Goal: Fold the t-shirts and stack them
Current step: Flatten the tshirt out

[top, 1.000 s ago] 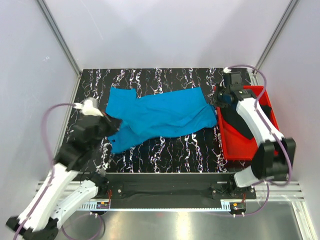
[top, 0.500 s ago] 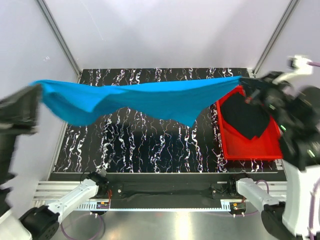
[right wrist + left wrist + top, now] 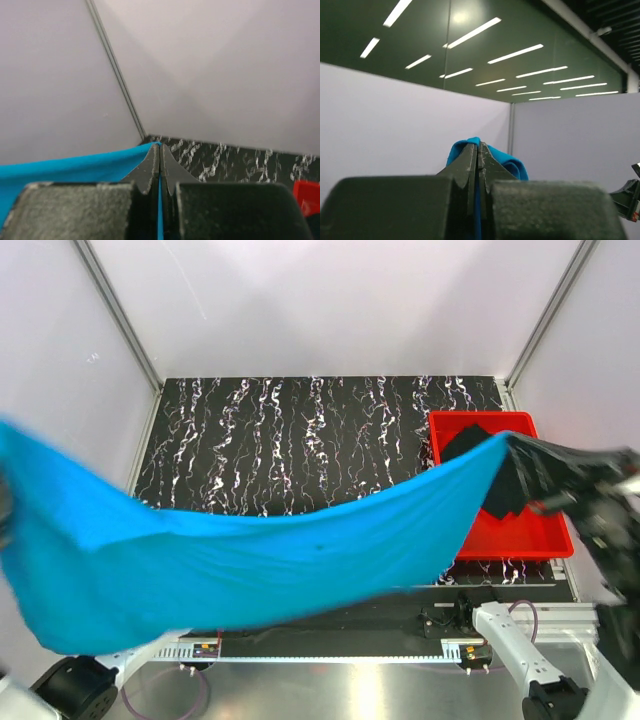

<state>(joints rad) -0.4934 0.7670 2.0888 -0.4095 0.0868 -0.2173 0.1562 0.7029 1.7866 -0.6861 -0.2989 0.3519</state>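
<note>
The sky-blue t-shirt (image 3: 250, 560) hangs stretched in the air above the near half of the table, sagging in a wide band from the far left edge to the right. My left gripper (image 3: 478, 146) is shut on one end of it, with blue cloth (image 3: 507, 162) bunched behind the fingertips; in the top view that gripper sits at the left border, almost out of frame. My right gripper (image 3: 160, 147) is shut on the other end (image 3: 65, 167), above the tray in the top view (image 3: 512, 443). The black t-shirt (image 3: 462, 445) lies in the red tray (image 3: 480, 418), partly hidden.
The black marbled table (image 3: 300, 440) is walled by pale panels on the left, back and right, with metal posts in the far corners. The red tray stands at the table's right side. A metal rail (image 3: 330, 640) with the arm bases runs along the near edge.
The blue t-shirt lay on the table a second ago. Both grippers have lifted it, pulled it taut and swung it toward the near edge, where it now hangs spread.
</note>
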